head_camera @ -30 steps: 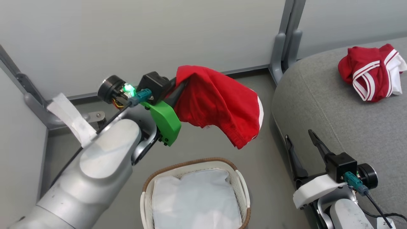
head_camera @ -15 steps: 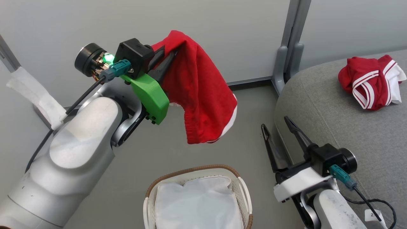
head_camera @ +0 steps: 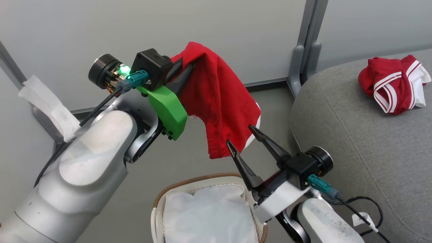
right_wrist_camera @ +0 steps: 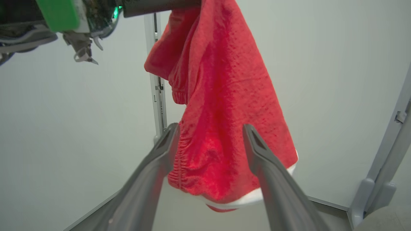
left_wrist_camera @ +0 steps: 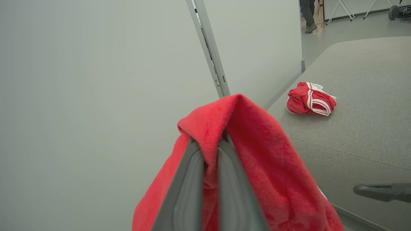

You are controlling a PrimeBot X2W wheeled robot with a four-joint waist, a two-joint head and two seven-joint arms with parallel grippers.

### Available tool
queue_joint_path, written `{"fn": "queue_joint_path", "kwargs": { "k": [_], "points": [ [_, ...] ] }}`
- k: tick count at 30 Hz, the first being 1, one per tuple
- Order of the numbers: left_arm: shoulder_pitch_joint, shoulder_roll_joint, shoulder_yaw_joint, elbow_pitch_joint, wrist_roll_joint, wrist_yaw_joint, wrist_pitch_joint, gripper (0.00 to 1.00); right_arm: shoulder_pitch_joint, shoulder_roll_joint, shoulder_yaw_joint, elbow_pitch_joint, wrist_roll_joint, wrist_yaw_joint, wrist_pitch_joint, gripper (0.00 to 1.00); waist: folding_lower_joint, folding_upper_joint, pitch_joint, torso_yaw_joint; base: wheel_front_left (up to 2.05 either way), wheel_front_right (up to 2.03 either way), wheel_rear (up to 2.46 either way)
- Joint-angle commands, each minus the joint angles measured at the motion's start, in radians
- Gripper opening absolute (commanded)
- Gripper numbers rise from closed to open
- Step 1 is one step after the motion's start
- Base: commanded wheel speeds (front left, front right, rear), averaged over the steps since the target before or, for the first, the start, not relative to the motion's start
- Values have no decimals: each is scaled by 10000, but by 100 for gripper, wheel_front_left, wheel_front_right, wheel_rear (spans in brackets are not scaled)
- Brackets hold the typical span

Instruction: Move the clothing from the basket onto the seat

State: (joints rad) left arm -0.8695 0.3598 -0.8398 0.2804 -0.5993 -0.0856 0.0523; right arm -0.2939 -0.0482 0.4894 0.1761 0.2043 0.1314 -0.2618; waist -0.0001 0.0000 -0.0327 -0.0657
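Observation:
My left gripper (head_camera: 184,64) (left_wrist_camera: 210,144) is shut on the plainer red garment (head_camera: 219,98) (left_wrist_camera: 257,154) (right_wrist_camera: 221,106), which hangs from it in the air above the floor, white trim at its lower edge. My right gripper (head_camera: 241,136) (right_wrist_camera: 210,128) is open, its fingers on either side of the garment's lower hem. The striped red garment (head_camera: 393,84) (left_wrist_camera: 310,99) lies bunched on the grey seat (head_camera: 354,135) (left_wrist_camera: 359,128). The cream basket (head_camera: 199,179) with a brown rim stands on the floor below, holding a white cloth (head_camera: 209,216).
Grey partition panels with a metal post (head_camera: 305,50) (left_wrist_camera: 210,51) close off the back. White tape (head_camera: 47,103) is stuck to my left arm. A person's legs (left_wrist_camera: 308,16) show far off in the left wrist view.
My right gripper has swung left from beside the seat up to the hanging garment's lower hem. The left gripper raised the garment and now holds it nearly still.

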Motion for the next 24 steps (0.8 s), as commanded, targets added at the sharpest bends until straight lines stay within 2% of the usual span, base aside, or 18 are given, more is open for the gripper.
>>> {"fn": "queue_joint_path", "kwargs": {
  "k": [1, 9, 21, 22, 23, 24],
  "points": [
    [120, -53, -4, -60, -51, 77, 70, 0, -222, -43, 149, 174, 248, -14, -49, 100, 1, 0, 29, -6, 0, 0, 0],
    [-106, -355, -179, -138, -51, 265, 340, 0, -1295, -41, 807, 1358, 293, -14, -49, 100, 1, 0, 108, 161, 0, 0, 0],
    [-190, -886, -553, -490, -196, 216, 677, 0, -1989, -38, -260, 2371, -962, -14, -49, 100, 1, 0, 73, 518, 0, 0, 0],
    [-181, -898, -562, -527, -210, 219, 682, 0, -2045, -37, -264, 2434, -1001, -14, -49, 87, 1, 0, 70, 535, 0, 0, 0],
    [-163, -883, -568, -557, -219, 219, 672, 0, -2101, -38, -265, 2496, -1031, -13, -49, 39, 1, 0, 67, 552, 0, 0, 0],
    [-134, -862, -565, -582, -240, 217, 655, 0, -2133, -38, -263, 2543, -1036, -14, -49, 27, 1, 0, 63, 562, 0, 0, 0]
  ]
}}
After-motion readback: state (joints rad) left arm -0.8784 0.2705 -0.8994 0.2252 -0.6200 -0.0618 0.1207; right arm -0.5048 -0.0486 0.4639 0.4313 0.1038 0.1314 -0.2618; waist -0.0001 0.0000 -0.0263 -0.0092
